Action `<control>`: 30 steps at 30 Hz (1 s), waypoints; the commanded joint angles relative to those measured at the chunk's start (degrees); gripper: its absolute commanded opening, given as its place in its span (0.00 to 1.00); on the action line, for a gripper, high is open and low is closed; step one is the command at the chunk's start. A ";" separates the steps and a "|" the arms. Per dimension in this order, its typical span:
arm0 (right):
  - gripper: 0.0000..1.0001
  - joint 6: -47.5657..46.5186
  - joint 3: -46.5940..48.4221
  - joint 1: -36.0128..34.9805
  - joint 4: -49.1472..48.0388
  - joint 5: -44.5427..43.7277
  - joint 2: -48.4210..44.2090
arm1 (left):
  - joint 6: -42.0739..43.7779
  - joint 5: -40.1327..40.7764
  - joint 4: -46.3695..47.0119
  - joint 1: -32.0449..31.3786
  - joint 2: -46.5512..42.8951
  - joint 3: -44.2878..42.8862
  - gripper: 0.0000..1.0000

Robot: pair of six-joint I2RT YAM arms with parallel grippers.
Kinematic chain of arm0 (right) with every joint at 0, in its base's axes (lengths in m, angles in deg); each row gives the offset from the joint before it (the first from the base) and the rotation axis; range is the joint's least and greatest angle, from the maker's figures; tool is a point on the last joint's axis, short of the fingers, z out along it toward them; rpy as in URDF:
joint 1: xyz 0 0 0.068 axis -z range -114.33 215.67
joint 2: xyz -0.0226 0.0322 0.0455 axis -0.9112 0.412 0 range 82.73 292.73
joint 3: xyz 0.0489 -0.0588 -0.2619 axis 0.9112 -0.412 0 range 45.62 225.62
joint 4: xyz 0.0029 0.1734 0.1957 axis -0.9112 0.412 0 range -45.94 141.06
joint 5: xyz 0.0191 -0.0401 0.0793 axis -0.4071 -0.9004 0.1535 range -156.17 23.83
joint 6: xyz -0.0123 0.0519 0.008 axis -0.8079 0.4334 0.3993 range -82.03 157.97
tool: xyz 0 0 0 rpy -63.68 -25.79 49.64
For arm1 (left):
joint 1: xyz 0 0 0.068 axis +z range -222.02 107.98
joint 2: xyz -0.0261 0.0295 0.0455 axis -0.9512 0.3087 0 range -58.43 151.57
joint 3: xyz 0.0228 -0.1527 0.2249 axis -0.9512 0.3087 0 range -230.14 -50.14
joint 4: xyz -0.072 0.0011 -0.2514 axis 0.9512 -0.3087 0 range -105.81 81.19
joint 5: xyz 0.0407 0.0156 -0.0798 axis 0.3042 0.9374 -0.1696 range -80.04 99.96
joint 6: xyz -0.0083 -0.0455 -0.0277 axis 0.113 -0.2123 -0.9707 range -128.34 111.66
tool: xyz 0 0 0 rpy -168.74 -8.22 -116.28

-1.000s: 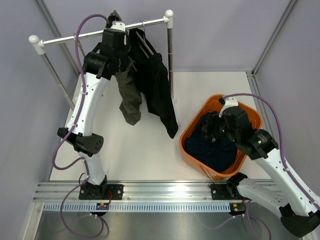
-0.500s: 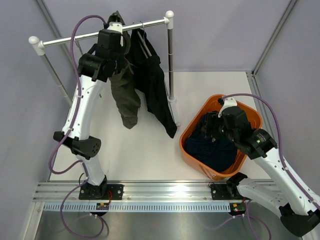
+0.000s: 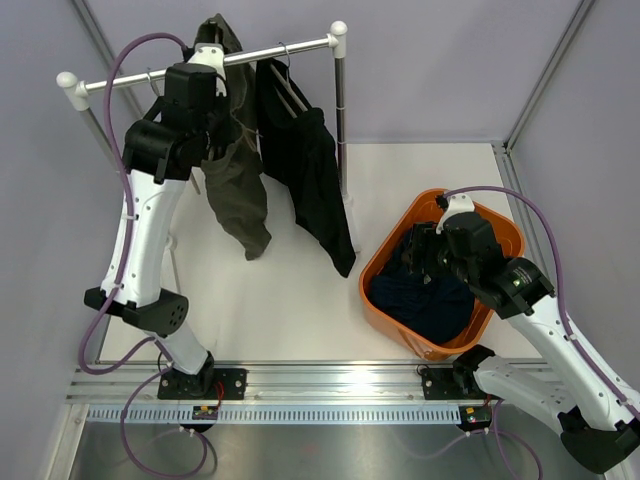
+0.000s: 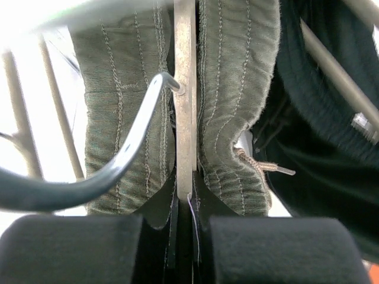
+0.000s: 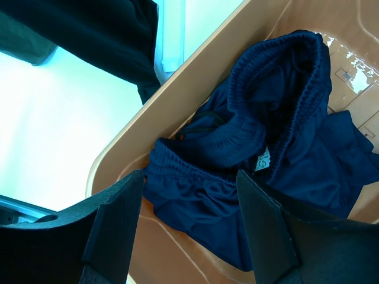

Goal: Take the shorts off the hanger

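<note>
The left arm [image 3: 145,235] is stretching tall from its base at 7 o'clock toward 11 o'clock, wrist raised high. The left gripper [image 4: 185,236] is pinching its fingers nearly together on a clothes hanger. The right arm [image 3: 560,340] is bending from 5 o'clock toward 3 o'clock, and the right gripper [image 5: 189,183] is hanging with its fingers spread wide.

No text, brand, number or sign could be read in any view. A small white tag [image 5: 263,158] was seen at the waistband of the navy shorts [image 5: 296,160] lying in the orange basket [image 5: 177,89]. Faint print was carried on it, but it was too small to be made out.
</note>
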 commanded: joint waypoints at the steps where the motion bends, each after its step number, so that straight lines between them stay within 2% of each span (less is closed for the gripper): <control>1: 0.72 -0.80 1.01 0.10 -1.69 1.32 -0.32 | -0.33 -2.50 4.16 -0.80 -4.40 3.12 0.00; 2: 0.71 -0.72 1.10 0.10 -1.60 1.41 -0.32 | -0.42 -2.77 4.42 -1.16 -5.29 6.09 0.00; 8: 0.71 -0.72 1.98 0.10 -1.95 2.38 -0.14 | -0.33 -1.72 2.05 -6.51 -11.00 11.65 0.00; 13: 0.70 -1.07 2.86 0.10 -2.39 3.87 0.82 | -1.13 -1.45 2.14 -9.68 -17.50 21.14 0.00; 15: 0.70 -1.16 3.65 0.10 -2.22 5.09 1.17 | -1.48 -2.94 2.49 -10.12 -21.18 24.47 0.00; 20: 0.69 -0.02 5.84 -1.13 -3.18 8.70 0.12 | -2.53 -10.06 4.33 -12.23 -30.68 39.76 0.00; 23: 0.69 1.04 7.78 -5.60 -3.80 8.18 0.56 | -3.76 -14.45 5.48 -13.54 -37.28 47.94 0.00; 26: 0.69 2.18 10.41 -12.80 -4.15 3.80 2.92 | -4.73 -17.79 6.01 -15.30 -42.38 54.70 0.00; 30: 0.69 3.24 14.02 -20.55 -5.46 -1.57 8.63 | -5.43 -21.39 5.57 -17.68 -46.43 59.99 0.00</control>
